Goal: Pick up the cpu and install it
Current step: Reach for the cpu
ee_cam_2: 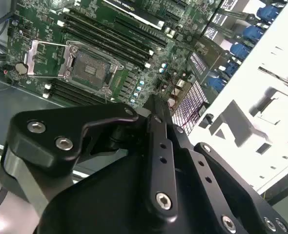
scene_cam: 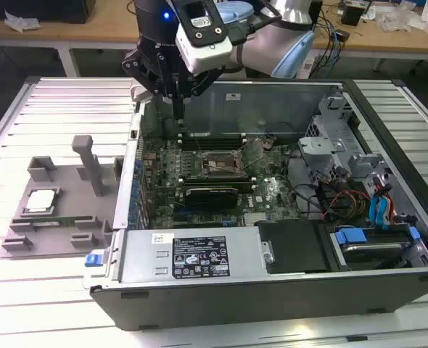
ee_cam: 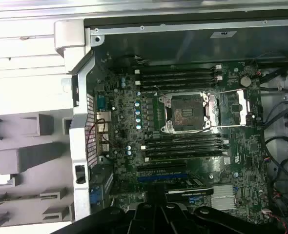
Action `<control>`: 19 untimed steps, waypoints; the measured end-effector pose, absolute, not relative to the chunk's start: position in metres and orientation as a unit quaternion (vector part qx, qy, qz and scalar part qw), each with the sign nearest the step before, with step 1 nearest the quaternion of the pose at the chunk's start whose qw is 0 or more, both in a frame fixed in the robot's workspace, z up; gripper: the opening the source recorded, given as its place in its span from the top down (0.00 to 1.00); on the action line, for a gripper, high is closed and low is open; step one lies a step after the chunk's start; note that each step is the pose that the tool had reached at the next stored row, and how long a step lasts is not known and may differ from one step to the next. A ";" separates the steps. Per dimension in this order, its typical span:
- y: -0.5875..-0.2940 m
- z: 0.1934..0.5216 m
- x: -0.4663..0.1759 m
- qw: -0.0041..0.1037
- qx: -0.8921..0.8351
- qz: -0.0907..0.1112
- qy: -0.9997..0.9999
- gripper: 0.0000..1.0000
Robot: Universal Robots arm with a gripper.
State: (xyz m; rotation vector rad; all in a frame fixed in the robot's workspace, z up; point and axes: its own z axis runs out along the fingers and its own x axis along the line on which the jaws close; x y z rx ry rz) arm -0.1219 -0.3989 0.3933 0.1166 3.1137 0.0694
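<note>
The cpu (scene_cam: 40, 201), a small silvery square chip, lies in a recess of the grey holder (scene_cam: 69, 181) on the exterior view's left, outside the computer case. My gripper (scene_cam: 179, 113) hangs above the case's far left corner, well away from the cpu. Its fingers look shut with nothing between them, as both wrist views suggest (ee_cam_2: 156, 103) (ee_cam: 156, 210). The motherboard's socket (ee_cam: 185, 113) (ee_cam_2: 90, 66) (scene_cam: 217, 165) stands bare, and its metal frame (ee_cam: 232, 107) is flipped open beside it.
A green memory stick (scene_cam: 51, 222) lies on the holder in front of the cpu, and a grey upright post (scene_cam: 91, 163) rises nearby. The case wall (scene_cam: 127, 181) stands between holder and motherboard. Cables and drive bays (scene_cam: 366, 210) fill the case's right side.
</note>
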 end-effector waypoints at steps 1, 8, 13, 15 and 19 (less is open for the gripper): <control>-0.399 0.393 -0.127 0.012 0.037 0.022 0.999 0.89; -0.399 0.393 -0.141 0.012 0.037 0.022 0.999 0.89; -0.399 0.393 -0.151 0.013 0.037 0.022 0.999 0.89; -0.399 0.393 -0.168 0.013 0.037 0.022 0.999 0.89; -0.399 0.393 -0.175 0.012 0.037 0.022 0.999 0.89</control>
